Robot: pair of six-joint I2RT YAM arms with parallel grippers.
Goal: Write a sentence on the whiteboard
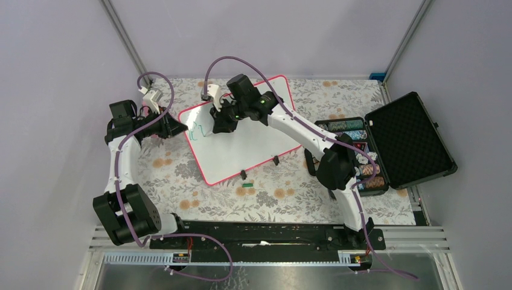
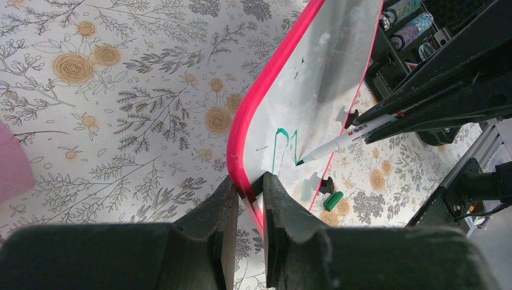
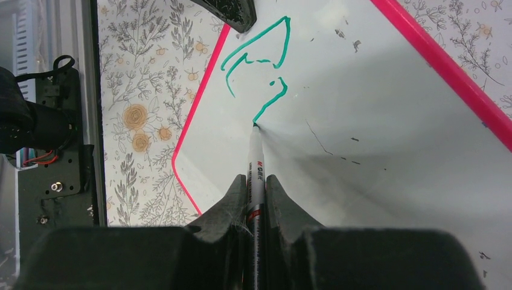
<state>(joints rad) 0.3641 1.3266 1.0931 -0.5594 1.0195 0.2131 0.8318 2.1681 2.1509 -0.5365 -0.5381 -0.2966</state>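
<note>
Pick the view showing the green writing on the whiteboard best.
Right wrist view: the thin green-teal marker strokes lie large and sharp on the glossy white pink-framed whiteboard. The left wrist view shows them smaller, foreshortened; the top view, only a faint speck.

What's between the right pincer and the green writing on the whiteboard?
The marker it grips, tip on the green writing; right wrist view shows it.

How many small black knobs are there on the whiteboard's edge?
2. One black knob is on the near edge of the whiteboard, next to the green cap; the second knob is further right on that edge. The arms may hide others.
</note>
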